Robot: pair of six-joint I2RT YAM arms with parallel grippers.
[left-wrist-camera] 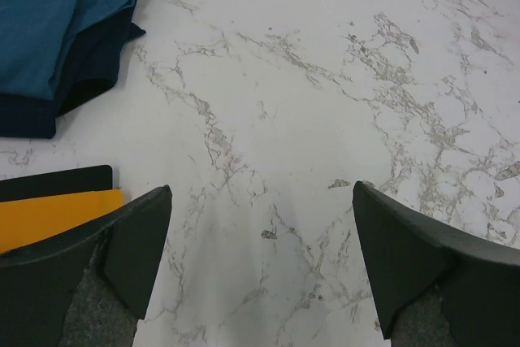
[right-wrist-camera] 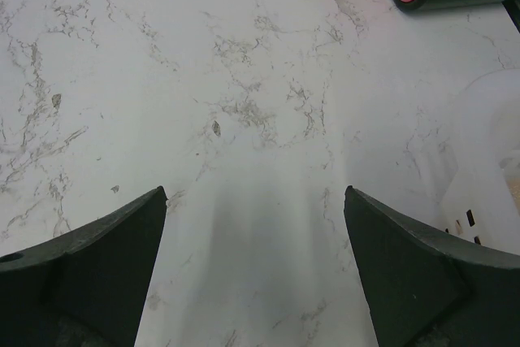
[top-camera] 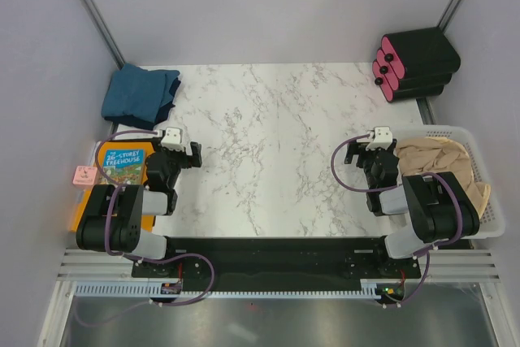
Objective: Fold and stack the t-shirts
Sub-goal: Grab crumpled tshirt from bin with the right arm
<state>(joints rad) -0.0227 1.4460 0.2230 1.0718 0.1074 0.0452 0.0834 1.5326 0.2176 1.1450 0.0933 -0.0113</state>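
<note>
**Both jaws wide apart and empty; shirts at the counter's two sides**

Left jaws: spread to full width, nothing between them, hanging over bare counter (top-camera: 276, 144) without touching it. Just left of the left finger lies an orange corner of the picture book (top-camera: 122, 164), a flat orange-and-blue hardback titled "The 26-Storey Treehouse".

Right jaws: likewise spread wide, gripping nothing, over bare counter.

Containers: one white plastic laundry basket (top-camera: 490, 221) with perforated walls stands at the counter's right edge, beside the right arm (top-camera: 426, 209), which overlaps its near left part. It holds the tan t-shirts (top-camera: 439, 160), crumpled and unfolded, soft matte cloth. How many shirts cannot be told.

Outside the basket: a stack of folded t-shirts, teal-blue over dark navy, lies at the far left corner of the counter, its layered edges showing, well apart from the left jaws.

Other items: a small pink tag (top-camera: 82, 175) lies left of the book. Black cases with pink ends (top-camera: 414, 62) are stacked at the far right corner.

Surface: white marble-pattern counter with grey veining, smooth and flat.
</note>
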